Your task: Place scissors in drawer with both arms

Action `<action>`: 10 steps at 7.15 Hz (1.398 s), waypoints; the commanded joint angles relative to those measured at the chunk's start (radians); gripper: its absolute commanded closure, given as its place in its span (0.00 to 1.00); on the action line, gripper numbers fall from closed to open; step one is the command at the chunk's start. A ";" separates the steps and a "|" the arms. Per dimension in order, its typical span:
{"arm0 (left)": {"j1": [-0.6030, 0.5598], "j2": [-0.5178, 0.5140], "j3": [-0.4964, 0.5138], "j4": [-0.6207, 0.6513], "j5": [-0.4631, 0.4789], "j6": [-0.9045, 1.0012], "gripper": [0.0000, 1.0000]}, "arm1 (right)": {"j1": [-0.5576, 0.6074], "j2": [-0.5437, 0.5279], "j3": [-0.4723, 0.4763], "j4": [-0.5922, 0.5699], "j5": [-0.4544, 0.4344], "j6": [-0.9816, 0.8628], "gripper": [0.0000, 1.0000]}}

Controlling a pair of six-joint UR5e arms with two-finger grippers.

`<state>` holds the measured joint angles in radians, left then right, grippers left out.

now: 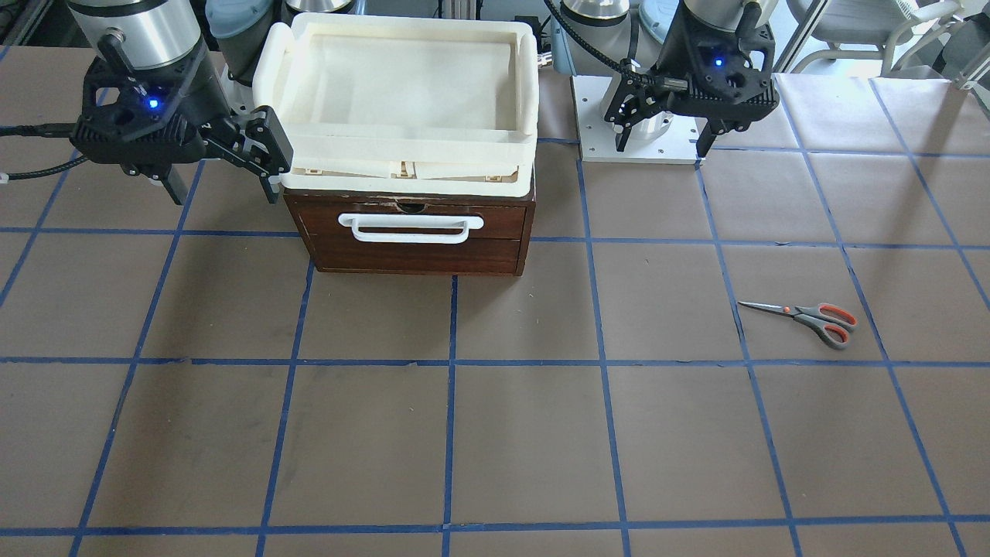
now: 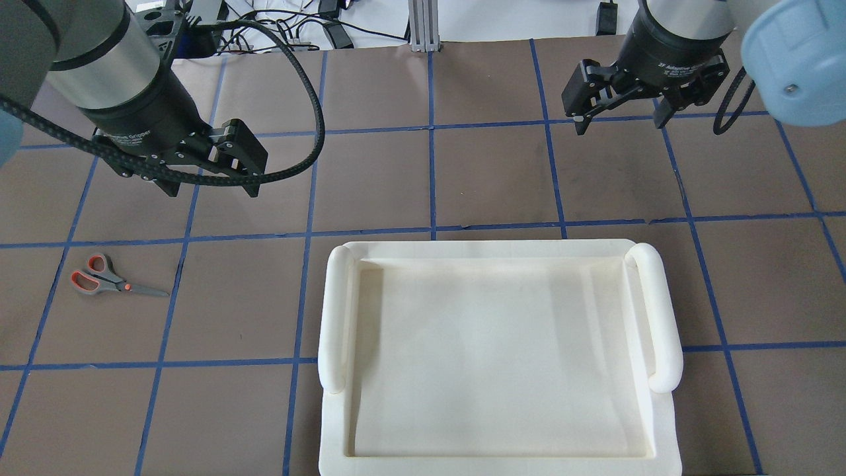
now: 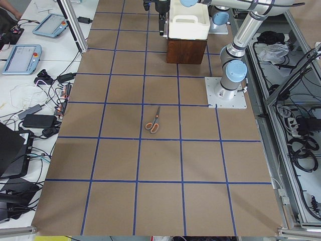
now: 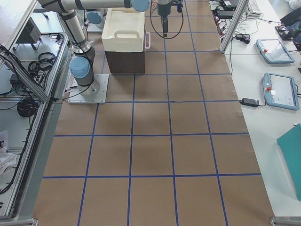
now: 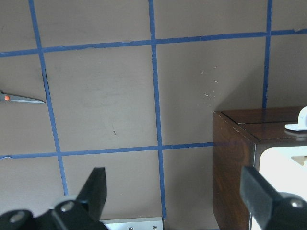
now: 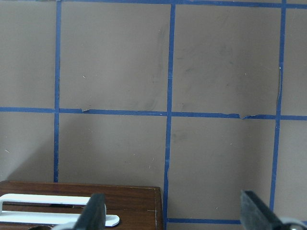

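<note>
Standing at the operators' edge, an onlooker meets the scissors first. They lie flat on the worktop, in the half toward the robot's left end and well apart from everything else. Their long axis runs along the worktop's length, about parallel to the operators' edge. The blades point toward the drawer and the loops toward the left end.

Further back, near the robot's edge, the drawer sits shut in its cabinet, handle facing the operators' edge. A tray rests on top.

High up hang the claws. The right claw is just beside the tray's right-end corner, jaws spread and empty. The left claw hangs by its base, jaws likewise spread and empty.

From the left claw, the scissors lie toward the left end and the operators' edge. The left claw is plainly the nearer, since the cabinet stands between the right claw and the scissors. The pick-up therefore likely falls to the left arm, fingers closing across the long axis. The right arm is placed for the handle.
</note>
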<state>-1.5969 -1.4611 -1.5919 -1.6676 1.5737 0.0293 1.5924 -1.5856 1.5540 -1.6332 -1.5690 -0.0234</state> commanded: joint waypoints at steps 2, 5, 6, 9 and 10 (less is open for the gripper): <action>0.015 -0.005 -0.002 -0.009 0.000 0.105 0.00 | 0.000 0.001 0.000 0.015 -0.003 -0.006 0.00; 0.197 -0.010 -0.086 -0.004 0.088 0.786 0.00 | -0.002 0.012 0.001 0.018 0.009 -0.019 0.00; 0.280 -0.016 -0.097 -0.009 0.092 1.022 0.00 | 0.001 0.030 0.006 0.036 0.023 -0.141 0.00; 0.527 -0.042 -0.235 0.011 0.092 1.497 0.00 | 0.126 0.232 -0.018 -0.040 0.130 -0.414 0.00; 0.569 -0.077 -0.244 0.122 0.173 1.855 0.00 | 0.195 0.248 -0.053 -0.039 0.129 -0.584 0.00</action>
<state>-1.1083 -1.5036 -1.8049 -1.6404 1.6825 1.5121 1.7104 -1.3830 1.5326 -1.6569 -1.4466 -0.4260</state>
